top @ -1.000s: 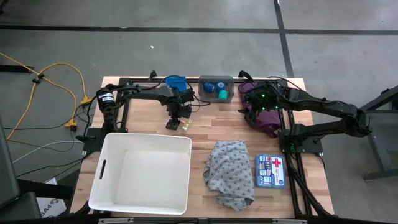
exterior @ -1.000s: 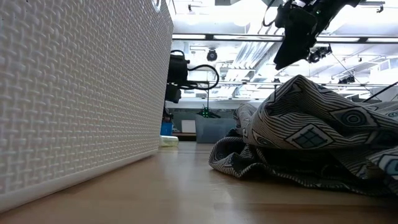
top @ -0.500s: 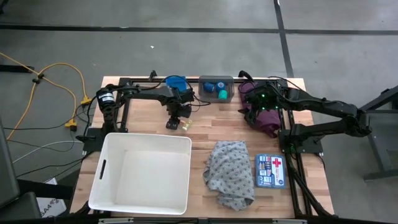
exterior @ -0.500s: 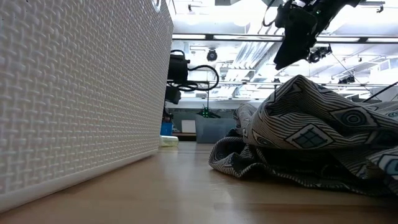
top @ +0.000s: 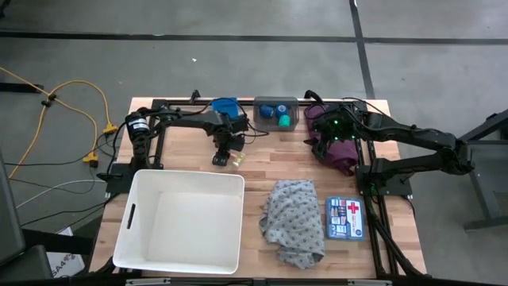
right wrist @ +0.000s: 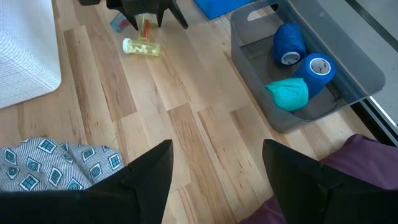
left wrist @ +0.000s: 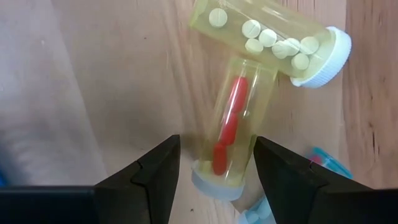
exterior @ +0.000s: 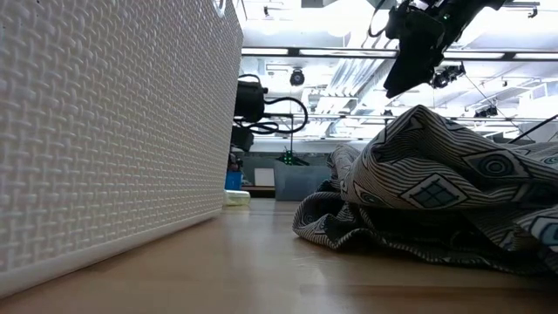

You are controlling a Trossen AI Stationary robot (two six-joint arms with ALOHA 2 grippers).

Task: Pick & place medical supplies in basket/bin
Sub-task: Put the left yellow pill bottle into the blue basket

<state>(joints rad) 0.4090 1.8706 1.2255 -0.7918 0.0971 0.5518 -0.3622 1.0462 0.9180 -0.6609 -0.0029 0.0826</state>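
Two yellow vials lie on their sides on the wood near the blue bin [top: 225, 106]. One holds red capsules [left wrist: 233, 124]; the other, with white tablets and a white cap [left wrist: 273, 37], rests against its far end. My left gripper [left wrist: 216, 171] is open, pointing down, with a finger on either side of the red-capsule vial's capped end and not touching it. My right gripper [right wrist: 217, 180] is open and hangs above the maroon cloth [top: 343, 152] at the table's far right. The blue and green tape rolls [right wrist: 300, 68] sit in the grey bin [top: 276, 112]. The grey patterned cloth [top: 294, 221] lies crumpled right of the white basket [top: 181, 221].
A first-aid pack [top: 344, 218] lies flat by the right frame rail, right of the grey cloth. A small blue packet [left wrist: 324, 160] lies beside the vials. Bare wood stretches between the vials, the grey bin and the grey cloth. The basket fills the near left.
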